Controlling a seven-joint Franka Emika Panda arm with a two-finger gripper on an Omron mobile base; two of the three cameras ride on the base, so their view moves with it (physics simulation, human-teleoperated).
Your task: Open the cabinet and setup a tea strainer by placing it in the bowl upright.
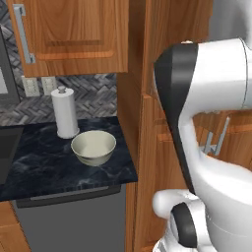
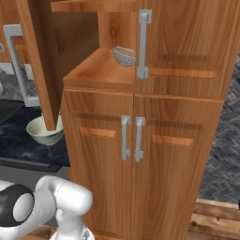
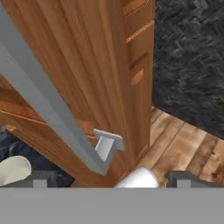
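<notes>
The cabinet door [image 2: 40, 56] stands swung open to the left, its long grey bar handle [image 2: 15, 65] facing away from the shelf. On the bared shelf lies the silver mesh tea strainer [image 2: 124, 56], tipped on its side. The cream bowl [image 1: 93, 146] sits upright and empty on the dark counter, and its rim peeks out below the open door [image 2: 43, 131]. In the hand view my gripper [image 3: 111, 179] is open, close under the lower end of the door's bar handle [image 3: 52, 113], holding nothing. The bowl [image 3: 13, 169] shows pale at the lower left there.
A paper-towel roll [image 1: 65, 112] stands behind the bowl against the herringbone wall. The shut right-hand door has its own long handle [image 2: 143, 44]. A pair of lower doors with short handles [image 2: 132, 138] is shut. My white arm [image 1: 206, 98] blocks the right of the left base view.
</notes>
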